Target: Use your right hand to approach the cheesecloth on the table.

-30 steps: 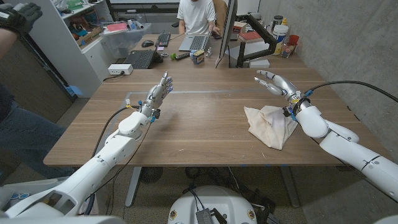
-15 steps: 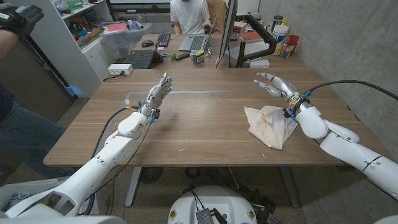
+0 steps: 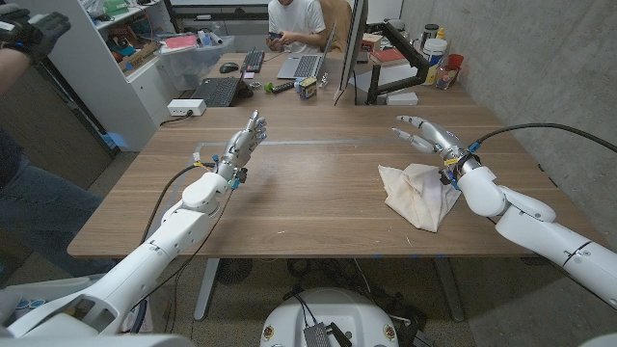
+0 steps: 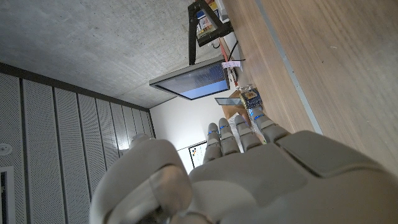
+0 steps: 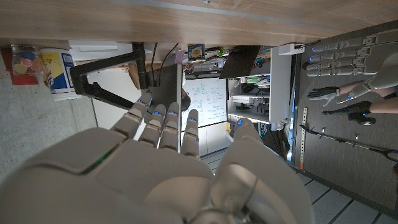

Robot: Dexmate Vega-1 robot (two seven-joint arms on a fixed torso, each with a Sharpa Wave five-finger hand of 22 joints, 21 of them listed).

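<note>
The cheesecloth (image 3: pixel 417 194), cream-coloured and crumpled into a loose heap, is seen on the right part of the wooden table (image 3: pixel 308 193), nearer the front edge than the back and well in from the right edge. The right hand (image 3: pixel 424 132) is held above the tabletop just beyond the cloth's far side, its fingers (image 3: pixel 409 122) spread apart and stretched toward the table's middle; nothing is held in it and the cloth is not touched by it, while the wrist and forearm are seen over the cloth's right-hand corner. In the right wrist view the same hand (image 5: pixel 168 155) is shown with straight, parted fingers and nothing between them. Bare wood is left between the cloth and the table's centre, and a further strip runs between the cloth and the front edge. The left hand (image 3: pixel 243 145) is raised over the left half of the table, well apart from the cloth, with fingers extended close together and nothing grasped; the left wrist view shows the same hand (image 4: pixel 249 168). Behind the table's back edge a monitor (image 3: pixel 349 48), a laptop (image 3: pixel 301 66) and a seated person (image 3: pixel 297 24) are to be seen.
</note>
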